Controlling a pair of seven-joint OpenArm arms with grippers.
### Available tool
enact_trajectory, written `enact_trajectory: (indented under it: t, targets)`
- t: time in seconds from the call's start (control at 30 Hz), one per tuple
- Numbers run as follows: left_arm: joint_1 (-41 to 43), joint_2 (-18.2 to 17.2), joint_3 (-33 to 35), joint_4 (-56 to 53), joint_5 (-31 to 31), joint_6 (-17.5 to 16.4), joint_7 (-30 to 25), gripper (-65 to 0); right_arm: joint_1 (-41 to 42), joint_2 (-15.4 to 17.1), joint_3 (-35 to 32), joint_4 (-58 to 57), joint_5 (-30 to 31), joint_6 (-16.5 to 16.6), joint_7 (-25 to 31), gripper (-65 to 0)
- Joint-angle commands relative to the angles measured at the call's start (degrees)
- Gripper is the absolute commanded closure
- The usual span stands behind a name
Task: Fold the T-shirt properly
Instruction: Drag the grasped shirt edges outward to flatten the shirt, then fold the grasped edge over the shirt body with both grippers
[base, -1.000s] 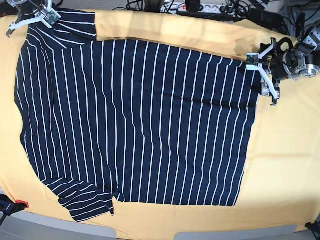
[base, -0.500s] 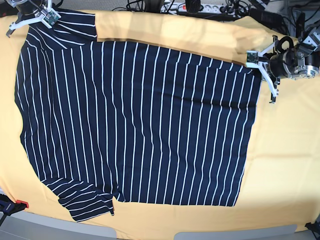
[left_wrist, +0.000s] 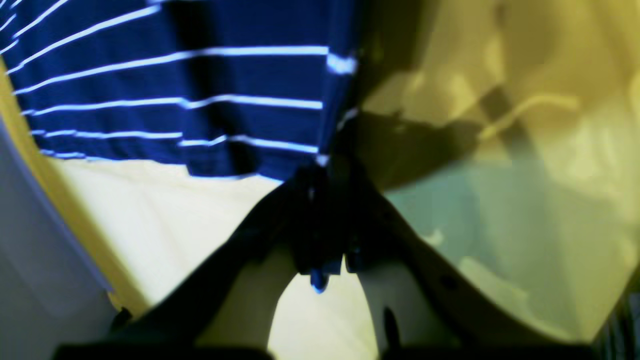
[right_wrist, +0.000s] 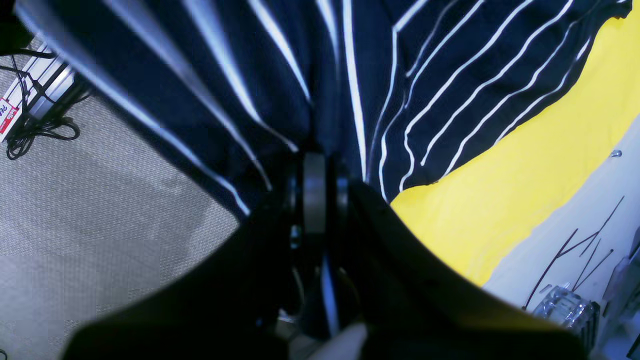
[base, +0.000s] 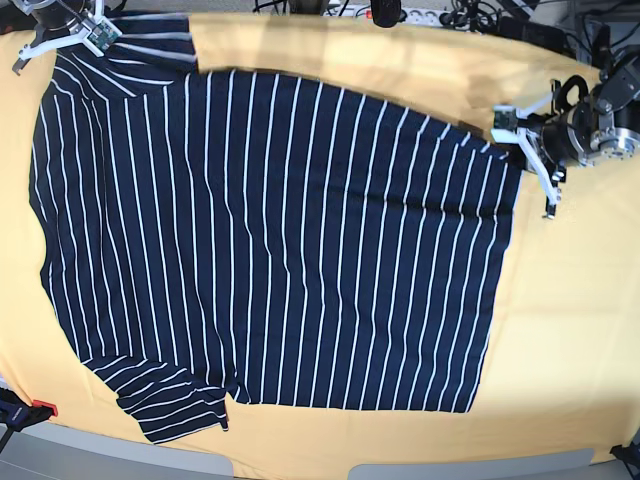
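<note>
T-shirt (base: 270, 240) flat, yellow cloth (base: 570, 320) beneath

T-shirt (base: 270, 240) spread flat on cloth (base: 570, 320), filling frame centre; right gripper (base: 62, 35) at its upper-left corner, left gripper (base: 525, 150) at its upper-right corner.

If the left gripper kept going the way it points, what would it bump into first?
Probably nothing new: the left gripper already has its jaws shut on a corner of the T-shirt, so more striped cloth lies straight ahead. Depth is unclear.
</note>
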Motion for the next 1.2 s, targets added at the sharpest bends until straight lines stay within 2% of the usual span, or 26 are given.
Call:
enact_trajectory:
  t: [0.0,0.07,0.1,0.13,0.2,0.37,0.43,0.5,0.67,0.87,0.97,1.1,1.17]
  targets:
    - [-0.3,-1.3,-0.7,0.5,-0.7,-0.4,0.0,-5.9,-0.7,0.5,0.3,0.8,-0.3,-0.7,0.2,0.0]
    - [-0.3,-1.2,-0.7,0.0,-1.2,-0.6,0.0,-12.1,-0.7,0.5,0.3,0.8,-0.3,-0.7,0.2,0.0]
    - [-0.3,-1.3,-0.7,-0.3,-1.2,-0.2,0.0,-13.2,-0.7,0.5,0.3,0.8,-0.3,-0.7,0.2,0.0]
    - [-0.3,-1.3,-0.7,-0.5,-1.2,-0.2,0.0,-12.1,-0.7,0.5,0.3,0.8,-0.3,-0.7,0.2,0.0]
    - [-0.3,-1.3,-0.7,-0.6,-0.7,-0.2,0.0,0.0,-0.7,0.5,0.3,0.8,-0.3,-0.7,0.2,0.0]
    - [-0.3,-1.3,-0.7,-0.5,-0.8,-0.7,0.4,0.0,-0.7,0.5,0.3,0.8,-0.3,-0.7,-1.0,0.0]
    - [-0.3,-1.9,-0.7,-0.3,-1.2,-3.6,0.4,0.0,-0.7,0.5,0.3,0.8,-0.3,-0.3,-3.3,0.0]
    - [-0.3,-3.3,-0.7,0.5,-3.6,-6.7,0.4,0.0,-1.0,0.5,0.4,0.8,-0.3,1.8,-4.8,0.0]
    - [-0.3,-8.2,-0.7,3.5,-8.2,-6.7,0.4,0.0,-2.7,0.5,0.4,0.8,-0.5,4.5,-8.0,0.0]
    - [-0.3,-14.8,-0.7,7.8,-12.9,-6.7,0.8,0.0,-4.8,0.5,0.4,0.8,-0.5,4.5,-8.8,0.0]
    - [-0.2,-17.7,-0.7,11.0,-21.0,-6.7,6.8,0.0,-4.8,0.5,0.4,0.8,-0.7,4.5,-8.7,0.0]
    - [0.0,-17.7,-0.7,14.0,-33.2,-6.7,16.7,0.0,-4.8,0.5,0.4,0.8,-0.7,4.4,-8.7,0.0]
    - [0.0,-17.7,-0.7,14.3,-36.0,-6.7,19.7,0.0,-4.8,0.5,0.4,0.8,-0.7,4.5,-8.8,0.0]
